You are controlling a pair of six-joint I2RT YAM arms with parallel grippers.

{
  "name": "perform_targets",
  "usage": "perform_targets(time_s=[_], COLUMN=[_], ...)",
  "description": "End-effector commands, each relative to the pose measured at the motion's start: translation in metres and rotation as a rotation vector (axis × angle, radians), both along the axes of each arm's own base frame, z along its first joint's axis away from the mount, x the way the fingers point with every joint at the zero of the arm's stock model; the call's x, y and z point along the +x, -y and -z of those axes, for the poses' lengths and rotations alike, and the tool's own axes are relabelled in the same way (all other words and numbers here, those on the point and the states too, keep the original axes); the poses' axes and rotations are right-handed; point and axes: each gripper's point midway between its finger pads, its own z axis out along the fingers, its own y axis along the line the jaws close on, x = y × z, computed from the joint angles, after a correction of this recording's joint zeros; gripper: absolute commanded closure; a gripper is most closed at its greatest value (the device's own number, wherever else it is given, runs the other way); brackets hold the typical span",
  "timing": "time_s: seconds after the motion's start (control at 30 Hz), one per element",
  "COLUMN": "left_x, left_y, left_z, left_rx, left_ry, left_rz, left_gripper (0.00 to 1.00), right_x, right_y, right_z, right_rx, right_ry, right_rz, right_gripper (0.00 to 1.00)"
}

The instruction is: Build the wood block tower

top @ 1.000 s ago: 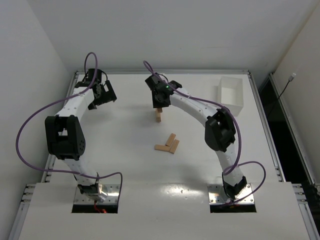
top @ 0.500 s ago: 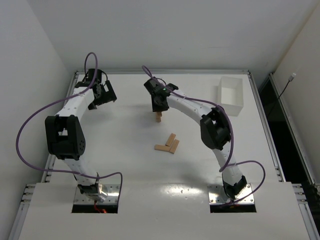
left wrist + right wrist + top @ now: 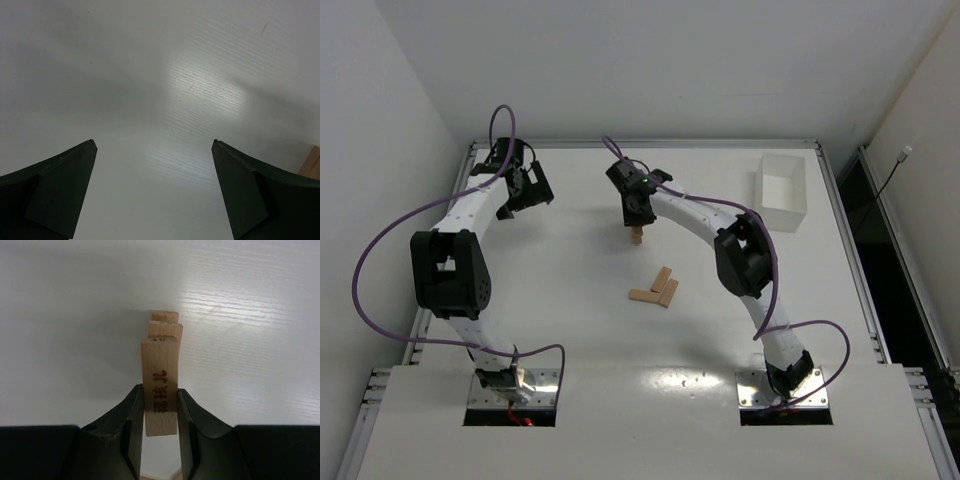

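Right wrist view: one wood block point(image 3: 160, 365), printed face towards the camera, is clamped between the jaws of the right gripper point(image 3: 159, 389). It is lined up with the tower point(image 3: 165, 329), two blocks showing just beyond it; contact between them I cannot tell. Three loose wood blocks point(image 3: 655, 290) lie together on the table point(image 3: 550, 300), nearer the arm bases, well apart from the tower. A white tray point(image 3: 781, 188) sits far right. The left gripper point(image 3: 153, 142) hangs far left, jaws wide apart
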Motion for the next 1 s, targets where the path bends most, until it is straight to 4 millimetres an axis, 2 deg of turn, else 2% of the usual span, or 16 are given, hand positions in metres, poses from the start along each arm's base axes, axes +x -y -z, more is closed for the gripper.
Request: perform_targets(time_s=[0.0,0.37,0.53,0.73,0.8,0.9,0.97], left_x=[0.015,0.016,0.016,0.016,0.016,0.016,0.016], left_y=[0.002,0.002,0.002,0.002,0.002,0.004,0.004], left_z=[-0.008,-0.004,0.000,0.000,0.000,0.000,0.000], left_rx=[0.000,0.000,0.000,0.000,0.000,-0.008,-0.008], left_ry=[0.043,0.034,0.025,0.025,0.025,0.025,0.025], left_rz=[0.010,0.010,0.010,0.010,0.010,0.016,0.016], left_gripper=[0.00,0.00,0.00,0.00,0.00,0.00,0.00], right_x=[0.017,0.027,0.027,0.026,0.025,0.027,0.027], right_y=[-0.007,-0.011,-0.009,-0.010,-0.011,-0.012,-0.012], right_z=[-0.021,-0.028,-0.024,-0.023,-0.018,-0.019,-0.019], right_rx=[0.041,0.048,0.036,0.035,0.036,0.036,0.031], right_ry=[0.069,0.108,0.107,0.102,0.090,0.098,0.099], right_rz=[0.029,0.031,0.035,0.022,0.017,0.010,0.002], right_gripper=[1.00,1.00,0.98,0.69,0.54,0.38,0.37])
